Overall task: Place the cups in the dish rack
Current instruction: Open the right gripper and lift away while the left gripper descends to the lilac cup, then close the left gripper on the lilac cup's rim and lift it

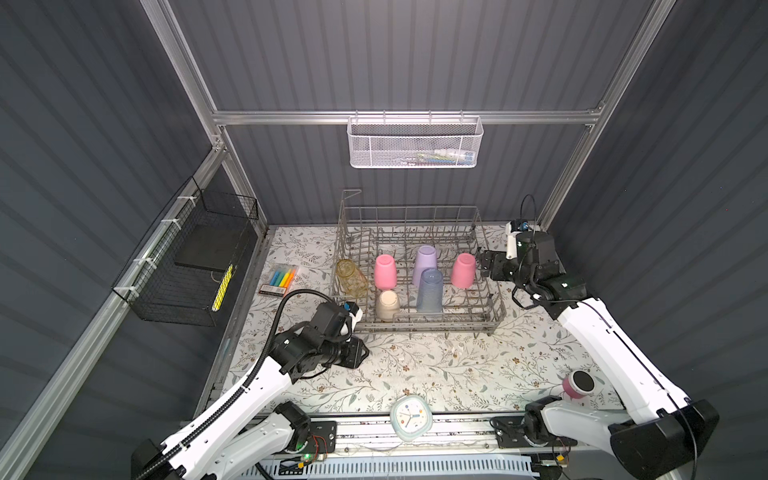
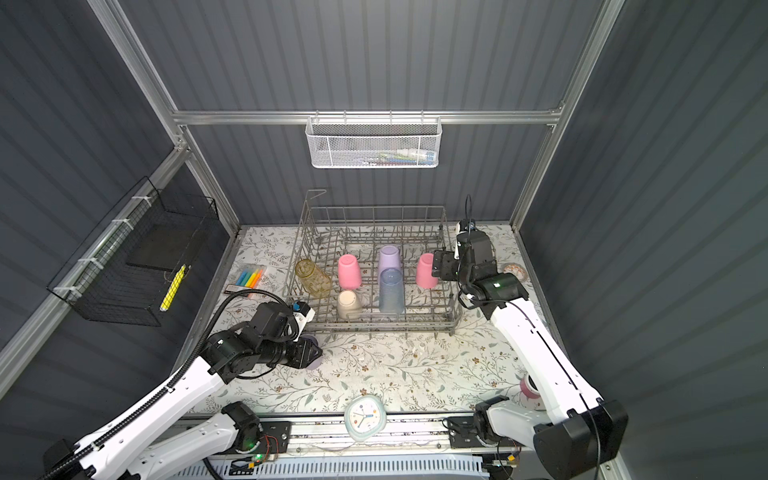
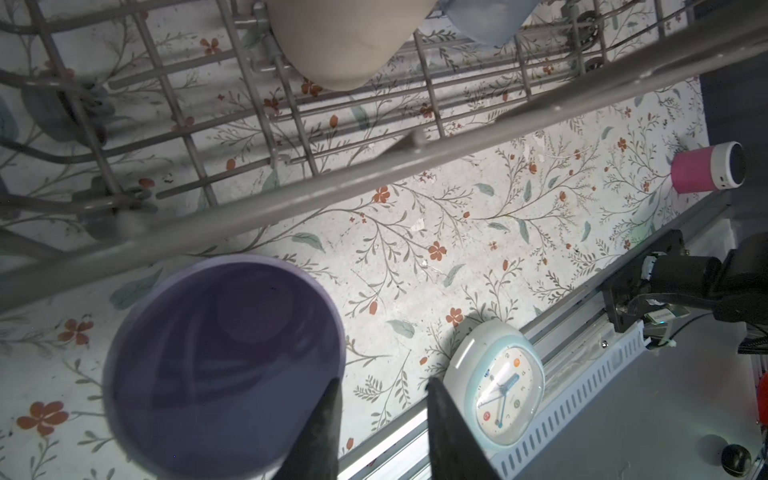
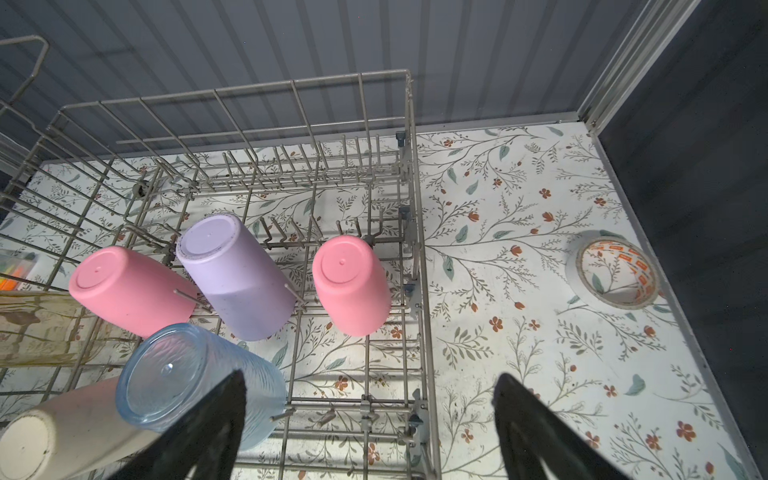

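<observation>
- Hovering over the 3 o'clock edge of the dish rack, my right fingers are spread wide with nothing between them.
- The rack stands on the bench toward 12 o'clock, close to the back wall.
- Six cups are inside it. From 9 o'clock to 3 o'clock, the far row holds the yellowish glass, which leans at the 9 o'clock side, then the pink cup, the lilac cup and the second pink cup.
- Nearer 6 o'clock, the beige cup sits just below the first pink one. The blue tumbler sits just below the lilac one.
- The pink, lilac, blue and beige cups all have their bottoms up.
- The second lilac cup is outside the rack, just beyond the front rail near the 7 o'clock corner. Its open mouth faces my left wrist camera.
- My left fingers are partly open, with only bare bench showing in the gap. One of those fingers overlaps that cup's rim in the wrist view, and I cannot tell whether it touches.
- An alarm clock lies at the bench's 6 o'clock edge.
- A pink cylinder is at 4 o'clock.
</observation>
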You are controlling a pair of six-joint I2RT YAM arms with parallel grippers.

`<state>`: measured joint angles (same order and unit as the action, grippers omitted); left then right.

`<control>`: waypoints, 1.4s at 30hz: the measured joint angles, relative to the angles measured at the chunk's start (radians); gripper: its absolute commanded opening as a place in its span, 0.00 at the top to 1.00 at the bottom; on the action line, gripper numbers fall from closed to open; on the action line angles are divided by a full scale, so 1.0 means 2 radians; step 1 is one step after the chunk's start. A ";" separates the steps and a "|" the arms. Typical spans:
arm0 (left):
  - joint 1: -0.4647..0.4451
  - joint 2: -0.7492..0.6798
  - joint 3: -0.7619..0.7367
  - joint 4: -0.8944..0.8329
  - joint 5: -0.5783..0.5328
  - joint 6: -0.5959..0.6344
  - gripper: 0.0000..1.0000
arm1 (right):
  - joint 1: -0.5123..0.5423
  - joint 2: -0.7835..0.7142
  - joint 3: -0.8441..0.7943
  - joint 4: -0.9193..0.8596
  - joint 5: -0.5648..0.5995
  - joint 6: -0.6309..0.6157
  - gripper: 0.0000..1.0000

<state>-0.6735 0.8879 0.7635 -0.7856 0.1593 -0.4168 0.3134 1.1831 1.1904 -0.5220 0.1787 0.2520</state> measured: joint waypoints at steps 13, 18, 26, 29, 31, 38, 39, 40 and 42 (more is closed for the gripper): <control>-0.010 0.034 0.000 0.000 -0.035 -0.017 0.61 | 0.000 -0.019 -0.023 0.000 -0.011 0.007 0.06; -0.022 0.052 0.000 0.000 -0.052 -0.020 0.62 | 0.000 -0.023 -0.026 0.000 -0.011 0.007 0.06; -0.060 0.098 0.000 0.000 -0.094 -0.031 0.74 | 0.000 -0.023 -0.027 0.001 -0.015 0.009 0.06; -0.065 0.105 0.000 0.005 -0.106 -0.033 0.79 | 0.000 -0.023 -0.027 0.001 -0.017 0.009 0.06; -0.066 0.106 0.000 0.006 -0.110 -0.034 0.83 | 0.000 -0.023 -0.027 0.001 -0.017 0.009 0.06; -0.065 0.106 0.006 -0.003 -0.127 -0.035 0.99 | 0.000 -0.012 -0.027 0.003 -0.022 0.009 0.06; -0.066 0.106 0.007 -0.004 -0.127 -0.035 1.00 | 0.000 -0.010 -0.027 0.004 -0.023 0.010 0.06; -0.066 0.106 0.008 -0.005 -0.127 -0.035 1.00 | 0.000 -0.008 -0.027 0.004 -0.024 0.010 0.06; -0.066 0.106 0.012 -0.010 -0.125 -0.035 1.00 | 0.000 -0.006 -0.027 0.004 -0.025 0.010 0.06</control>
<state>-0.8047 1.1000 0.7868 -0.8059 -0.0910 -0.4877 0.3134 1.1709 1.1366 -0.5140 0.1280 0.2729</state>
